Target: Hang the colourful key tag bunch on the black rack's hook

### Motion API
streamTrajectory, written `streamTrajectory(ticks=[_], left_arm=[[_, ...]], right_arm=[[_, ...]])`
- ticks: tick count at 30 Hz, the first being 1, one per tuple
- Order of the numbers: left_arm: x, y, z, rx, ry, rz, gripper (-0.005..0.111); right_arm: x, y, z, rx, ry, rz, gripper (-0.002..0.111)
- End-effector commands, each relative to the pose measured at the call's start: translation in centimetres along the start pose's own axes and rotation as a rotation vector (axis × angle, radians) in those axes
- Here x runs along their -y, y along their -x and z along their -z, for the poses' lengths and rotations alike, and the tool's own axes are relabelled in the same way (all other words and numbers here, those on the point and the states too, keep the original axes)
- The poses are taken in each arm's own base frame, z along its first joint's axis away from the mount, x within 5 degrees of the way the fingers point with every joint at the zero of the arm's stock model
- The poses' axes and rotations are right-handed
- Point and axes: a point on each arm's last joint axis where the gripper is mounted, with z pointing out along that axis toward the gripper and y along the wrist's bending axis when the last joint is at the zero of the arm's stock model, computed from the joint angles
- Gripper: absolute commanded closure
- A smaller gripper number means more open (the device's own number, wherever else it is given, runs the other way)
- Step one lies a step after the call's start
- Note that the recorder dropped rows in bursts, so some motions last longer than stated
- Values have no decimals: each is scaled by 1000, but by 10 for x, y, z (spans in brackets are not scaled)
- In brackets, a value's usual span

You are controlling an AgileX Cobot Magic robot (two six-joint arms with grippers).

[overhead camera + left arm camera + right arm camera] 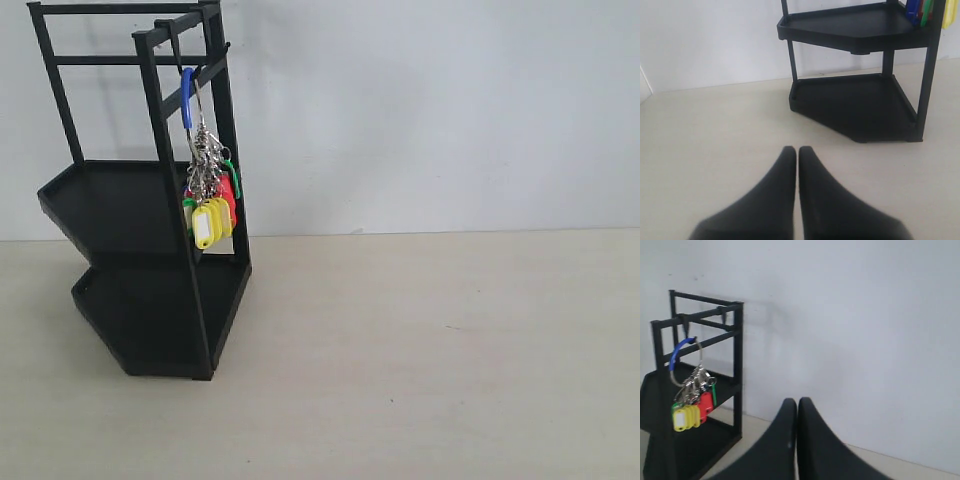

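The colourful key tag bunch [210, 195] hangs by its blue-sleeved wire ring from the hook [178, 45] on the top bar of the black rack [140, 260], tags dangling beside the front post. The right wrist view shows the same bunch [690, 400] hanging on the rack [700, 390] under its hook [686, 326]. In the left wrist view only tag tips [927, 10] show above the rack's trays [855, 65]. Neither arm appears in the exterior view. My left gripper [798, 150] and right gripper [798, 402] are both shut, empty, well away from the rack.
The pale tabletop [430, 350] stretches right of the rack to the white wall [430, 110] behind. The rack stands at the table's far left, close to that wall.
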Motion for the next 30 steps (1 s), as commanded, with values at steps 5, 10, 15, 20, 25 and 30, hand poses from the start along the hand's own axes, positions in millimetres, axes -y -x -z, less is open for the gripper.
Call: streamTrajectory(ticks=[5,10,15,20,25,30], left_arm=[[0,1,0,10,-1,4,102],[0,1,0,10,-1,4,102],[0,1,0,10,-1,4,102],[0,1,0,10,-1,4,102],[0,1,0,10,-1,4,102],[0,1,0,10,-1,4,102]], right_arm=[[31,-72,54,177,-17,-46,108],[24,-70,62,242,-1,-20,108],[25,-81,59,120,1,-140,108],[34,-95,59,-27,-106,-159,108],[42,-101,61,-83,-205,-223,108],[43,-104,61,-111,-225,-218,108]])
